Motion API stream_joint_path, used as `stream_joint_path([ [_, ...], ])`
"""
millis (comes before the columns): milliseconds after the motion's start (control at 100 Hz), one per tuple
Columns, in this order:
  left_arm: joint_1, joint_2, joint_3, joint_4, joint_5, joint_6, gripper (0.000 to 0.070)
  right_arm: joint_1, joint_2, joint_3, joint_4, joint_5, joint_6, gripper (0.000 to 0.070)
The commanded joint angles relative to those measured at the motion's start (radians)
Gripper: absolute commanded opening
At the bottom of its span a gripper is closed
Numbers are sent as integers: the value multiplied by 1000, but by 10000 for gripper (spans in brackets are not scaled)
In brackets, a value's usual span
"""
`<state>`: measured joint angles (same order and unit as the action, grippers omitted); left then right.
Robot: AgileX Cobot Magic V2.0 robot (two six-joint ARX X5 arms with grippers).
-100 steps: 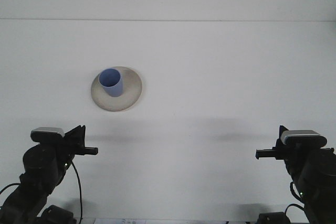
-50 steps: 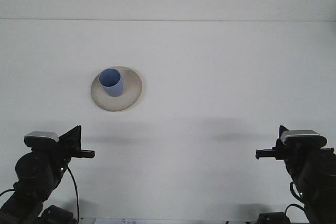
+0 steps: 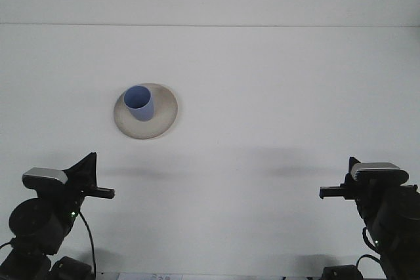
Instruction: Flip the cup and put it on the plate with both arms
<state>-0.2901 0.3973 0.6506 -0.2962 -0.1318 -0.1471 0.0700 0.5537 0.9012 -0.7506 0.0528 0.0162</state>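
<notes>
The blue cup stands upright on the beige plate, its open mouth facing up, sitting a little toward the plate's far left side. The plate rests on the white table, and I take it as my landmark for everything else.

My left pincer is well below the plate, near the table's front edge and slightly left of the plate's left rim. It holds nothing. From this angle I see only a dark pointed tip pointing toward the back of the table, so I cannot tell whether its fingers are spread or pressed together.

My right pincer is far to the right of the plate and equally low, near the front edge, well apart from the cup. It too is empty, and its tip points toward the back of the table; I cannot tell how its fingers stand either.

Compared with a second ago, my left arm has drawn back: the pincer has risen a little and shifted slightly left, away from the plate, and the grey camera block on its wrist sits lower in view than before. My right arm has not shifted at all. The cup and plate lie exactly where they were, with the cup in the same upright pose.
</notes>
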Motion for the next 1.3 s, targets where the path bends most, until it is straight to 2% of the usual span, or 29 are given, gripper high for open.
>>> stream_joint_path([
  [0,18,-22,-41,86,-2,80,12,1,3,12,10,0,14,0],
  [210,121,-167,-280,345,2,83,12,1,3,12,10,0,14,0],
  [310,165,-248,-393,409,24,83,12,1,3,12,10,0,14,0],
  [550,228,-396,-558,412,159,83,12,1,3,12,10,0,14,0],
  [770,232,-394,-637,455,159,67,12,1,3,12,11,0,14,0],
  [1290,232,-394,-637,473,158,40,12,1,3,12,11,0,14,0],
])
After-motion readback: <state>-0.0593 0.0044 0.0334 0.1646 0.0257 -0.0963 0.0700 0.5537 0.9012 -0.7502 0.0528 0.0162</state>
